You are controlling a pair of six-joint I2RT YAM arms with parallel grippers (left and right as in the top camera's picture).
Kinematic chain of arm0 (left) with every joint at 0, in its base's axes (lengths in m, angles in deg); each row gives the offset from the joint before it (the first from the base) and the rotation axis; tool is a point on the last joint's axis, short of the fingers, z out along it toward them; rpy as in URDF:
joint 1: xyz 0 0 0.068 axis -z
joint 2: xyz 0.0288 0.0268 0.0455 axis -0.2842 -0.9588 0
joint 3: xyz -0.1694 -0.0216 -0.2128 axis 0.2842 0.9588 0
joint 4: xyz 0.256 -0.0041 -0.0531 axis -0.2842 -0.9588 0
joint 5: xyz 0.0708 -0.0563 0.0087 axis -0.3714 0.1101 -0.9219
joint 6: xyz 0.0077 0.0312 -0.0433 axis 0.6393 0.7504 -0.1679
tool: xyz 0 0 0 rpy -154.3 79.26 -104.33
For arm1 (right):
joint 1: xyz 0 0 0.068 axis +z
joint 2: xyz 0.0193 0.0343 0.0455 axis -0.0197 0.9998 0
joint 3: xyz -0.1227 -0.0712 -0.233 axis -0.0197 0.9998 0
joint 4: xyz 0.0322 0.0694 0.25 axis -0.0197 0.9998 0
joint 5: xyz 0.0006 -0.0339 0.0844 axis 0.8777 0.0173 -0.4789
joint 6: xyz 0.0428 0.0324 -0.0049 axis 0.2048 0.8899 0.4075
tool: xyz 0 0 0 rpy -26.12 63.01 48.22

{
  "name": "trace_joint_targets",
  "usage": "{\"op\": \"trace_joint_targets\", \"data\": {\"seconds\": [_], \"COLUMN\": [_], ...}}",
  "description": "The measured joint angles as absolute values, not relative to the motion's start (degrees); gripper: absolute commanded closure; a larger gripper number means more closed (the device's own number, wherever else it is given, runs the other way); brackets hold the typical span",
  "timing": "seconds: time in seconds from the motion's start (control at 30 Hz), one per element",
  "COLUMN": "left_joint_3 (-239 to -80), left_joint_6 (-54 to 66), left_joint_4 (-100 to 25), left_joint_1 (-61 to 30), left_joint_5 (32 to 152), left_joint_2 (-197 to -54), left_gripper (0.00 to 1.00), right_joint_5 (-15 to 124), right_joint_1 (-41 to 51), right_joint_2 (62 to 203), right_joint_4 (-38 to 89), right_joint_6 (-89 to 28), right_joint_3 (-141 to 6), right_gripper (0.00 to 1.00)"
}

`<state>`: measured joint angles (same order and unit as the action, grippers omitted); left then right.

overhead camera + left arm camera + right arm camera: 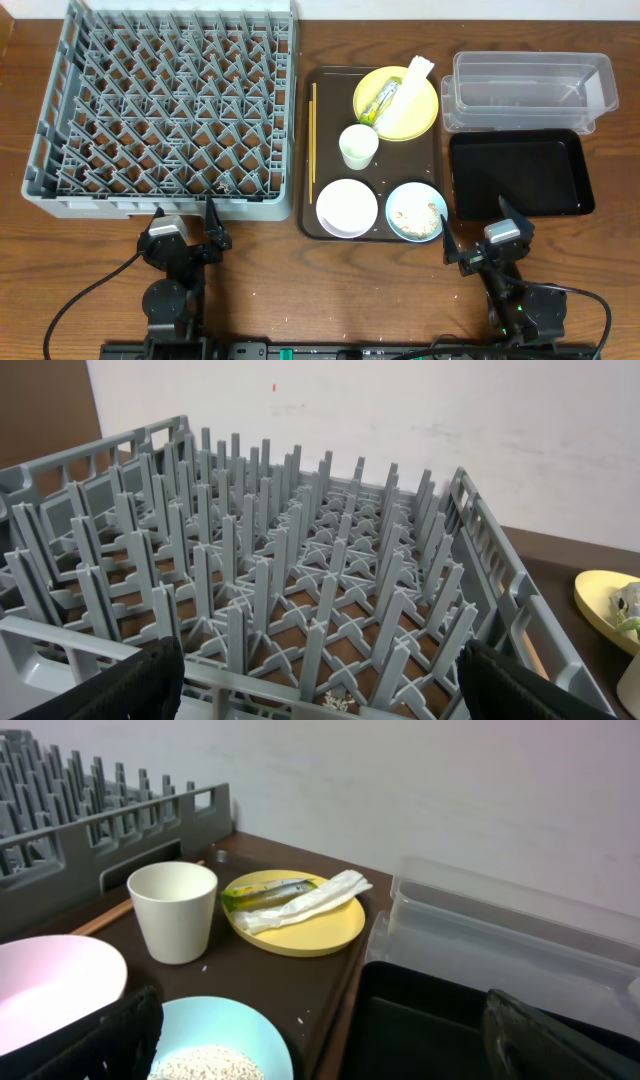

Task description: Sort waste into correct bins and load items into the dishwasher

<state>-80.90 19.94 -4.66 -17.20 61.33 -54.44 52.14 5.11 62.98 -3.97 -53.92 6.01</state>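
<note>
Left gripper [184,215] and right gripper [476,225] spread; crumpled wrapper [385,98] lies on yellow plate [415,116].

The wooden table [330,295] bears a grey dish rack [165,105], brown tray [335,110], clear tub [530,62] and black tray [520,172].

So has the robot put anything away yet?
Nothing looks done yet. The dish rack holds no dishes, and the clear tub and black tray are empty. Nothing is in hand: the left gripper and right gripper are open and empty. Left: the wrapper on the plate, the rice in the blue bowl, the cup, white bowl and chopsticks.
</note>
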Motion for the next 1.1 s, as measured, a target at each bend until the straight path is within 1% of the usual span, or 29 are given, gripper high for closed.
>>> {"op": "trace_joint_targets", "data": {"seconds": [0.13,0.37,0.53,0.7,0.87,1.0,1.1], "left_joint_3": [-80.90,-80.90,-80.90,-80.90,-80.90,-80.90,-80.90], "left_joint_6": [19.94,19.94,19.94,19.94,19.94,19.94,19.94], "left_joint_4": [-4.66,-4.66,-4.66,-4.66,-4.66,-4.66,-4.66], "left_joint_1": [-17.20,-17.16,-17.16,-17.16,-17.16,-17.16,-17.16], "left_joint_5": [61.33,61.35,61.33,61.33,61.35,61.33,61.33], "left_joint_2": [-54.44,-54.44,-54.44,-54.44,-54.44,-54.44,-54.44], "left_gripper": [0.11,0.11,0.11,0.11,0.11,0.11,0.11], "right_joint_5": [52.32,52.32,52.32,52.30,51.14,48.21,44.91], "right_joint_1": [5.11,5.11,5.11,5.11,5.11,5.11,5.11], "right_joint_2": [63.03,63.05,63.05,64.29,70.31,78.83,86.33], "right_joint_4": [-7.14,-16.58,-17.22,-17.41,-16.87,-16.43,-13.65], "right_joint_6": [-53.70,-50.66,-49.28,-48.89,-47.99,-46.60,-46.11], "right_joint_3": [6.12,6.23,4.90,0.03,-7.23,-14.86,-21.94], "right_gripper": [0.01,0.01,0.01,0.01,0.01,0.01,0.01]}}
